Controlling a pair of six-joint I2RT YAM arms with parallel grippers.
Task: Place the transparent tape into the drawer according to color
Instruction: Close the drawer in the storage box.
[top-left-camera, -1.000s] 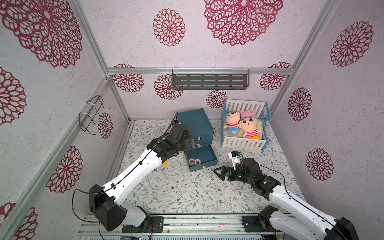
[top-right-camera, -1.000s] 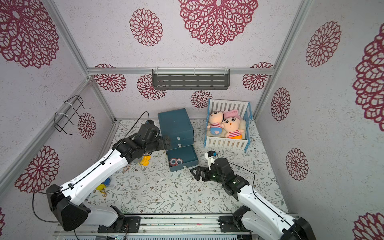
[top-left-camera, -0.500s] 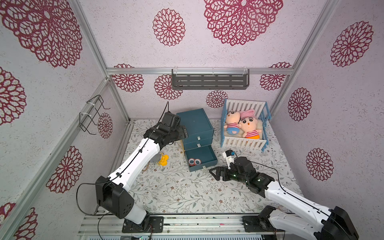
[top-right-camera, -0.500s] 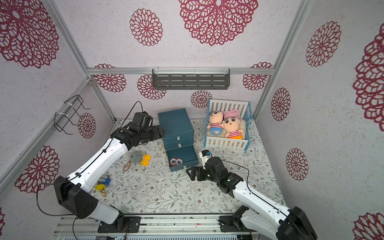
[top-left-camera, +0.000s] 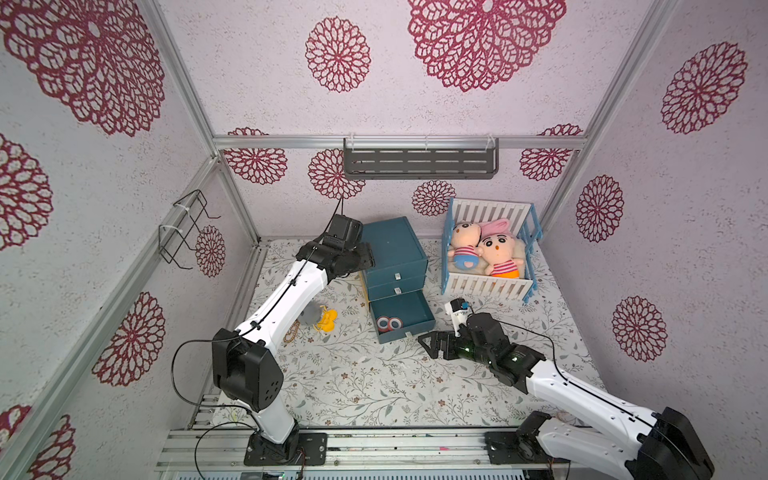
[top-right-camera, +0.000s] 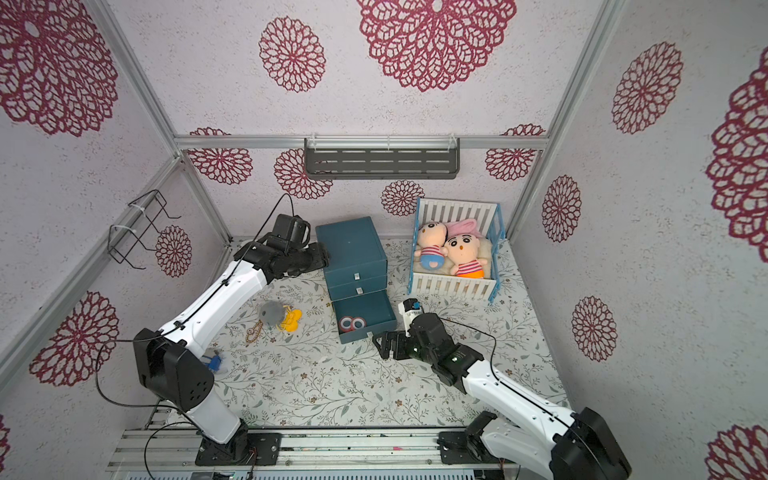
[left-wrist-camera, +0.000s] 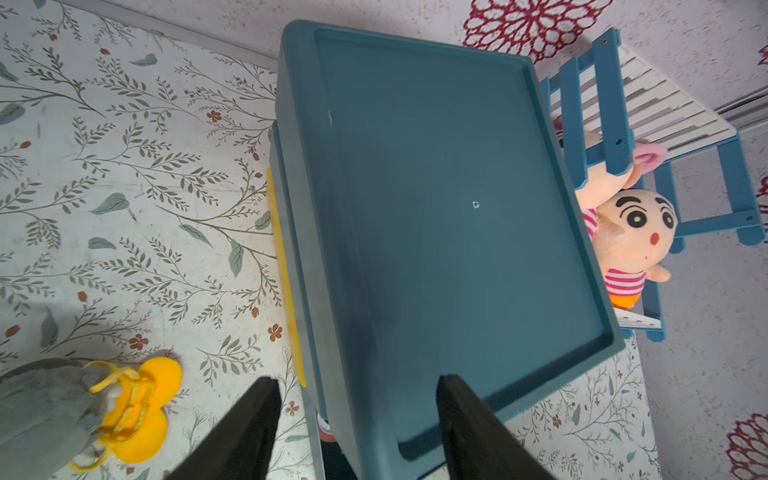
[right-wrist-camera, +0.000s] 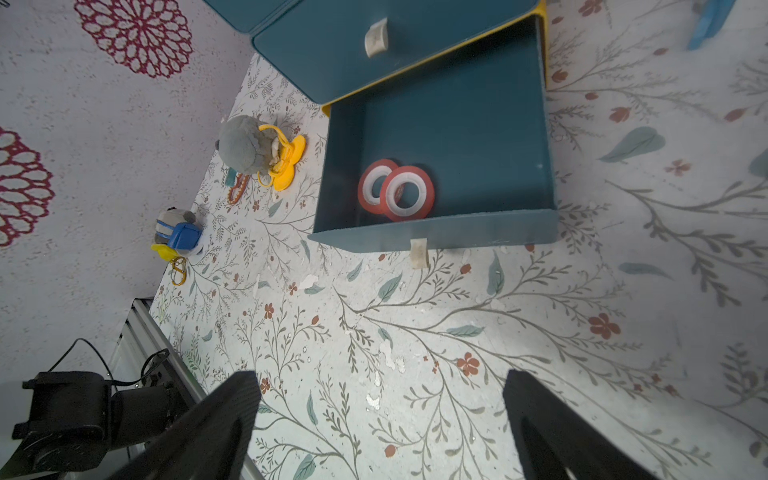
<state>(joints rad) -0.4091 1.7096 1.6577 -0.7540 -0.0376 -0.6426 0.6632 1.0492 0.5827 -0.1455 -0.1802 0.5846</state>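
Two red-orange transparent tape rings (right-wrist-camera: 397, 191) lie overlapping in the pulled-out bottom drawer (top-left-camera: 415, 307) of a dark blue three-drawer cabinet (top-left-camera: 392, 247). They show in both top views (top-right-camera: 352, 323). The upper two drawers are shut. My left gripper (left-wrist-camera: 359, 384) hovers over the cabinet's top at its left front corner (top-left-camera: 365, 257), jaws apart with nothing between them. Its view catches a sliver of a red ring (left-wrist-camera: 326, 428) below. My right gripper (right-wrist-camera: 382, 382) is open and empty, low over the floor just in front of the open drawer (top-left-camera: 428, 345).
A blue-and-white crib (top-left-camera: 530, 232) with two plush dolls stands right of the cabinet. A small white device (top-left-camera: 457, 309) sits near the right wrist. A grey plush with a yellow keychain (top-left-camera: 322, 320) and a blue toy (top-right-camera: 214, 363) lie left. A shelf (top-left-camera: 419, 162) hangs on the back wall.
My left arm has drawn back from the drawer fronts to the cabinet's top corner, its jaws narrowing. The right gripper has slid slightly left toward the open drawer.
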